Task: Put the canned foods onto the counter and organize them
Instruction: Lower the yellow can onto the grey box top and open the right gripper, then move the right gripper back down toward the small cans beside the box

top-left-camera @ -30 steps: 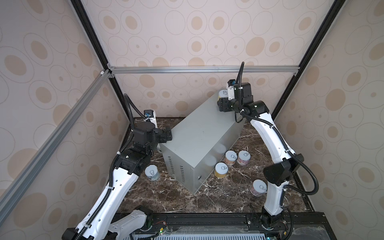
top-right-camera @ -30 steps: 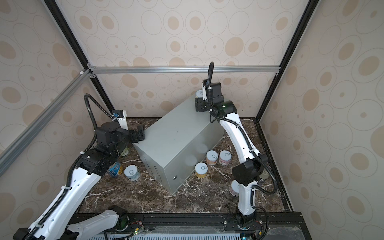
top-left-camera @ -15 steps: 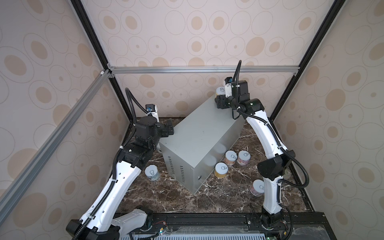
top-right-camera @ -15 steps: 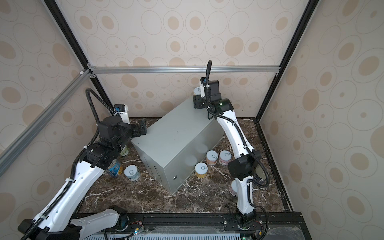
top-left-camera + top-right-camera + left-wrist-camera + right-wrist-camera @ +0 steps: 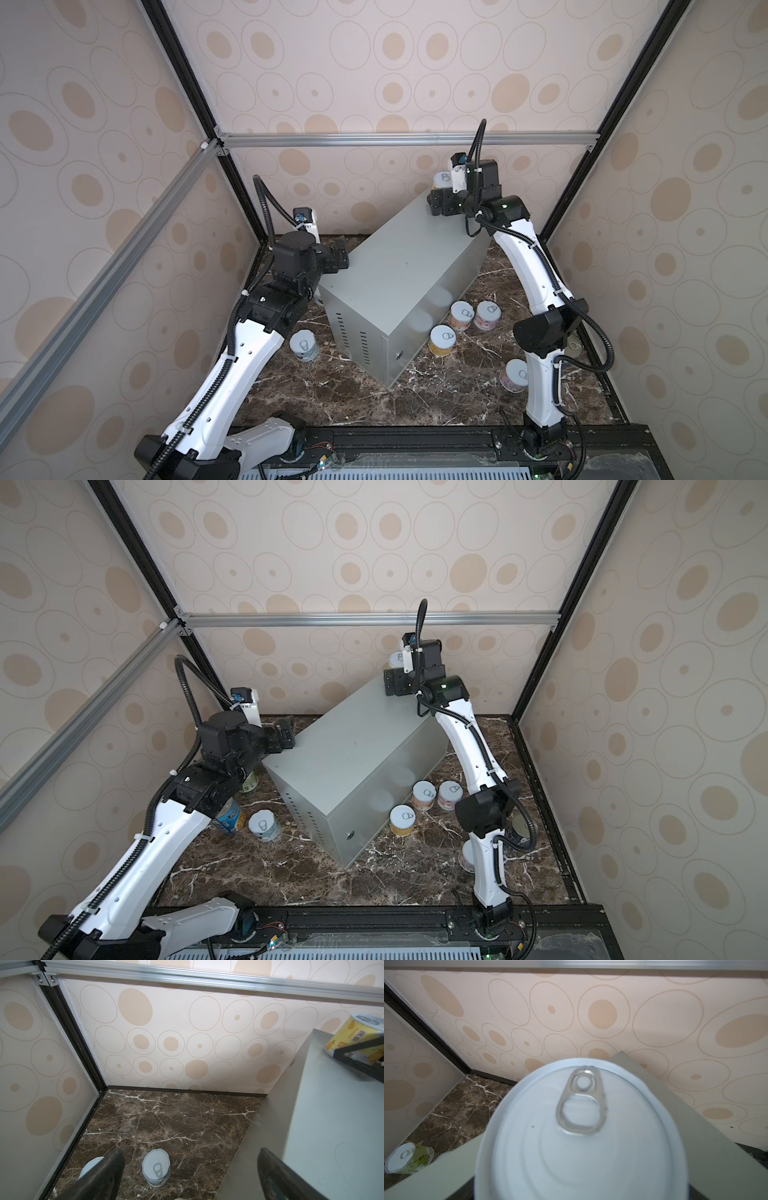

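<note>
The counter (image 5: 399,266) (image 5: 353,746) is a tall grey metal box set at an angle on the marble. A yellow-labelled can (image 5: 441,179) (image 5: 395,658) (image 5: 353,1030) stands on its far corner, and its pale pull-tab lid (image 5: 581,1136) fills the right wrist view. My right gripper (image 5: 440,201) is around that can, open, one jaw on each side. My left gripper (image 5: 340,253) (image 5: 190,1157) hangs open and empty by the counter's left edge. A short can (image 5: 156,1164) stands on the marble below it. Several more cans stand around the counter (image 5: 304,345) (image 5: 443,338).
Right of the counter are two cans side by side (image 5: 461,313) (image 5: 487,314) and one behind the right arm (image 5: 515,374). A blue can (image 5: 227,816) and a green-labelled can (image 5: 406,1159) sit under the left arm. Patterned walls and a black frame close the cell in.
My right gripper has carried the yellow can a little further along the counter's far corner and spread its jaws. The left arm has lifted and reached slightly towards the counter's edge.
</note>
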